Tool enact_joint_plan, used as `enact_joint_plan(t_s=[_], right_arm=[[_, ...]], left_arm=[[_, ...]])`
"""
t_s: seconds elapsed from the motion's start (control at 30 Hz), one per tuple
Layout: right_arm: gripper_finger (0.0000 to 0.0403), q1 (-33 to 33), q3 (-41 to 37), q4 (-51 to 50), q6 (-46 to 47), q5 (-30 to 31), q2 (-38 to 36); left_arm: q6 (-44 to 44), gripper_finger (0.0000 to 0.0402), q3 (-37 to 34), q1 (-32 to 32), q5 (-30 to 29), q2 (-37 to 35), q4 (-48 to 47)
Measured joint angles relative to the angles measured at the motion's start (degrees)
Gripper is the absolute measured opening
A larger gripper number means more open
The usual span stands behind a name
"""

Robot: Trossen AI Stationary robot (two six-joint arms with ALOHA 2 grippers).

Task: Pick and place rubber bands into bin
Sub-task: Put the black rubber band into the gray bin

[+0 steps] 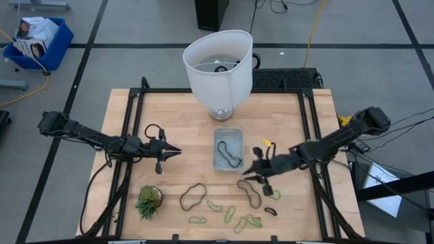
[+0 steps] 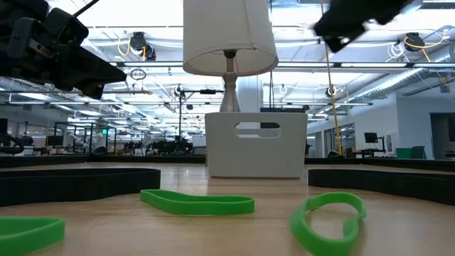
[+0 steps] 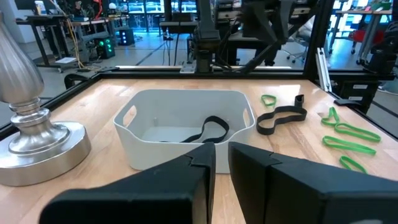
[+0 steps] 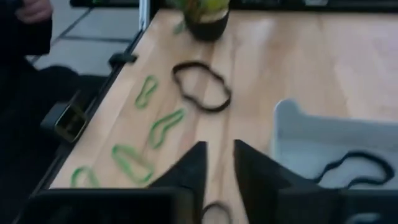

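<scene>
Bands lie scattered over the near half of the table [image 1: 169,108], and I read one dark loop already inside the bin [image 1: 217,157] at table centre. From the bin, a big dark rubber band [image 1: 193,196] sits toward 7 o'clock, another large dark one [image 1: 249,193] toward 5 o'clock, with the light green rubber bands [image 1: 229,214] strung along the near edge and a small dark one [image 1: 270,211] beside them. My right gripper [image 1: 255,171] hangs just right of the bin, at its 4 o'clock, fingers drawn close with only a narrow gap and nothing visibly pinched. My left gripper [image 1: 173,151] waits at the bin's 9 o'clock, tips nearly together, also empty. I judge these loops feather-light, floppy and grippy; they will sag and may cling to a finger on release. I would pinch a single strand where it arches off the wood, not the flat middle, and lift clear before crossing the bin wall.
</scene>
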Motion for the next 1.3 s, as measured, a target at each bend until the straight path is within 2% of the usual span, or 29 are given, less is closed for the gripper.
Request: enact_joint_plan(t_s=[0.1,0.27,0.43,0.8,0.93,1.2,1.3], right_arm=[[0.0009,4.6,0.0,-2.1,0.8,3.2,0.2],[0.0008,9.9,-0.1,-2.2,5.3,10.7,1.4],[0.0003,13.6,0.0,-3.1,14.0,16.5,3.8],[0.0008,15.5,0.0,-6.6,30.6,16.4,12.5],[0.0043,15.0,0.0,-7.4,32.3,13.7,14.8],[0.0186,13.8,0.0,-8.5,32.5,13.6,15.8],[0.0226,13.9,0.0,-8.9,30.8,12.4,16.5]], left_arm=[[0.0,0.0051,0.0,0.0,0.0,0.0,0.0],[0.0,0.0051,0.0,0.0,0.0,0.0,0.0],[-0.2,0.0051,0.0,0.0,0.0,0.0,0.0],[-0.2,0.0051,0.0,0.0,0.0,0.0,-1.4],[-0.3,0.0051,0.0,0.0,0.0,0.0,-1.5],[-0.9,0.0051,0.0,0.0,0.0,0.0,-1.7],[-1.0,0.0051,0.0,0.0,0.0,0.0,-1.8]])
